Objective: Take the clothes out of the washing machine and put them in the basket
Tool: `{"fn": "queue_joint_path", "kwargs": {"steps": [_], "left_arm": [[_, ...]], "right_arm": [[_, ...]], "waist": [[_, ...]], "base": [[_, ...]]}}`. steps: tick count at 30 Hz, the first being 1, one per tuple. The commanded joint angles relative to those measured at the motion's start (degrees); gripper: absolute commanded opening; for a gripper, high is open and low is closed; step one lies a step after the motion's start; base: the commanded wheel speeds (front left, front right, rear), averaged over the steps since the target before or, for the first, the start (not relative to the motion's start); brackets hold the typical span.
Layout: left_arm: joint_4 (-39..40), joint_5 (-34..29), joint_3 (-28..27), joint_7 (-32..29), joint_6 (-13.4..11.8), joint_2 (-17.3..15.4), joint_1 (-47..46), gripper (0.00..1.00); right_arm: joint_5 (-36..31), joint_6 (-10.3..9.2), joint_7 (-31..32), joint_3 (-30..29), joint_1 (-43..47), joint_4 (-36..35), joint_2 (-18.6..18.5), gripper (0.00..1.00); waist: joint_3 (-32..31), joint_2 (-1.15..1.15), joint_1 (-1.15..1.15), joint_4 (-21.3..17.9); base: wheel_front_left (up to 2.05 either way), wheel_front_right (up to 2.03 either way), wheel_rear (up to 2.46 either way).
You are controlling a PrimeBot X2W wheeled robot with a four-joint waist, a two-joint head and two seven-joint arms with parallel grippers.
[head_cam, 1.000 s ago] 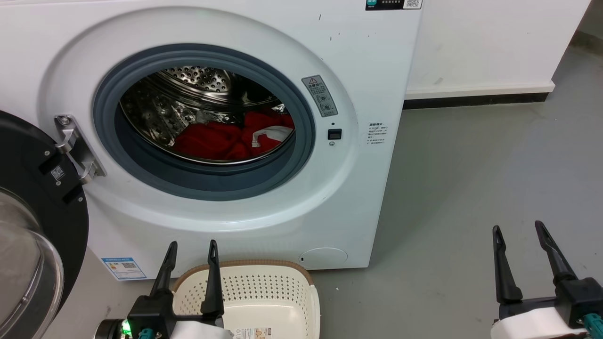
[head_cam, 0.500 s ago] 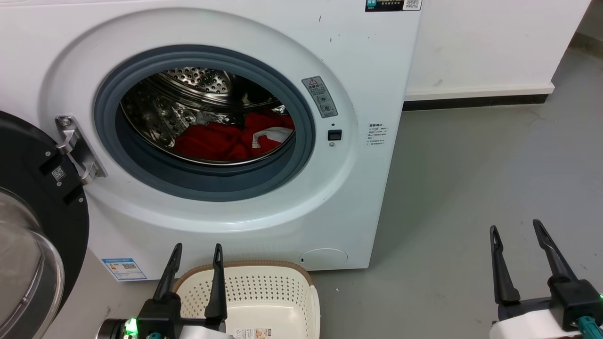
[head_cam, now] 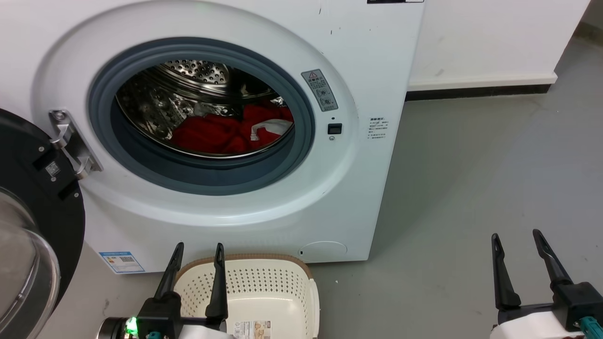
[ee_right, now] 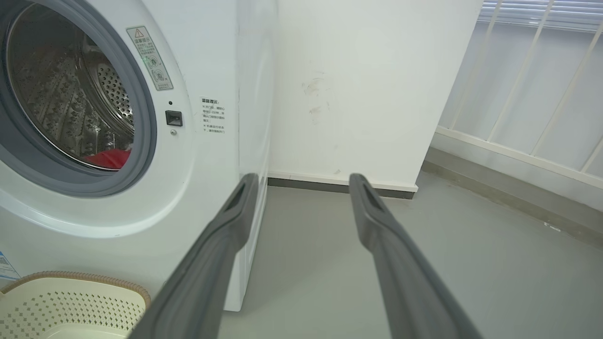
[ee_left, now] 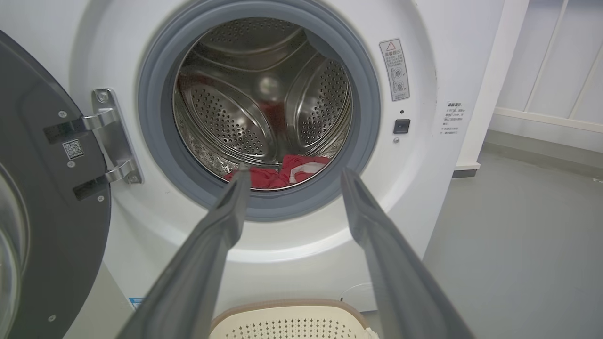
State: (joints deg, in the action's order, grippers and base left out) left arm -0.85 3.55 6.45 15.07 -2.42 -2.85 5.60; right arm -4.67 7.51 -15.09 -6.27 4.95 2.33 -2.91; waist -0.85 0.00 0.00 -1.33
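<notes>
You have the washing machine straight ahead of you. Its black-rimmed glass door is swung open to your left on a steel hinge. The clothes lie inside the perforated steel drum, heaped on its bottom toward the right of the opening. They are bright red fabric with a white panel showing at the right side (the folds make it hard to tell how many pieces there are). A grey gasket rings the porthole, and the clothes sit behind it, not touching it as far as you can see.

The basket stands on the grey floor just in front of the machine's base, below the porthole. It is cream with perforated walls and a brown woven-look rim, and a label sticker shows on its bottom.

Your left gripper hovers above the basket's left part with its fingers pointing toward the machine. The fingers are spread fairly wide and grip nothing. In the left wrist view they frame the lower edge of the porthole, with the red heap between the tips but deeper in the drum.

Your right gripper is out over bare floor, well apart from the machine and the basket. It is likewise spread wide and empty. Its wrist view looks past the machine's right corner to a white wall.
</notes>
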Motion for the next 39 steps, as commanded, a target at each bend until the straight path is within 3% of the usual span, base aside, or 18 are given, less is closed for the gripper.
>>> {"fn": "queue_joint_path", "kwargs": {"steps": [1,5,11,17,18,19,30,39], "left_arm": [[-0.37,-0.04,-0.21,0.16,0.58,-0.05,-0.71,1.0],[-0.51,0.31,-1.24,0.16,1.67,-0.04,-3.2,1.0],[-3.81,1.87,-4.92,0.16,4.83,-0.89,-12.34,1.0],[-11.71,0.54,-7.08,0.15,7.52,-6.73,-27.69,1.0],[-17.19,0.67,-7.92,-0.79,8.23,-10.8,-37.03,1.0],[-19.28,0.78,-7.99,-1.26,8.46,-12.29,-40.3,1.0],[-36.71,0.92,-4.99,-24.45,9.7,-23.04,-74.21,1.0],[-44.9,-1.35,-2.08,-47.27,9.73,-30.25,-89.0,1.0]], "right_arm": [[0.34,-0.04,-0.12,0.06,-0.49,0.22,0.05,1.0],[0.77,-0.04,-0.12,0.3,-2.23,0.11,0.05,1.0],[2.53,-0.04,-0.12,0.7,-6.2,-1.79,0.06,1.0],[4.16,-0.05,-0.12,2.79,-11.06,-3.45,0.07,1.0],[5.16,-0.05,-0.12,3.76,-13.77,-3.37,0.09,1.0],[5.54,-0.05,-0.12,3.95,-14.51,-3.44,0.09,1.0],[8.34,-0.05,-0.12,6.82,-19.78,-4.83,0.11,1.0],[10.63,-0.05,-0.12,11.42,-19.97,-6.28,0.07,1.0]], "waist": [[0.79,0.0,0.0,-0.42],[4.13,0.0,0.0,-1.68],[14.07,0.0,0.0,-4.2],[24.7,0.0,0.0,-7.69],[29.59,0.0,0.0,-9.6],[30.74,0.0,0.0,-10.12],[41.32,0.0,0.0,-14.95],[46.04,0.0,0.0,-19.91]], "base": [[0.0,0.0,0.0],[0.0,0.0,0.0],[0.0,0.0,0.0],[0.0,0.0,0.0],[0.0,0.0,0.0],[0.0,0.0,0.0],[0.0,0.0,0.0],[0.0,0.0,0.0]]}}
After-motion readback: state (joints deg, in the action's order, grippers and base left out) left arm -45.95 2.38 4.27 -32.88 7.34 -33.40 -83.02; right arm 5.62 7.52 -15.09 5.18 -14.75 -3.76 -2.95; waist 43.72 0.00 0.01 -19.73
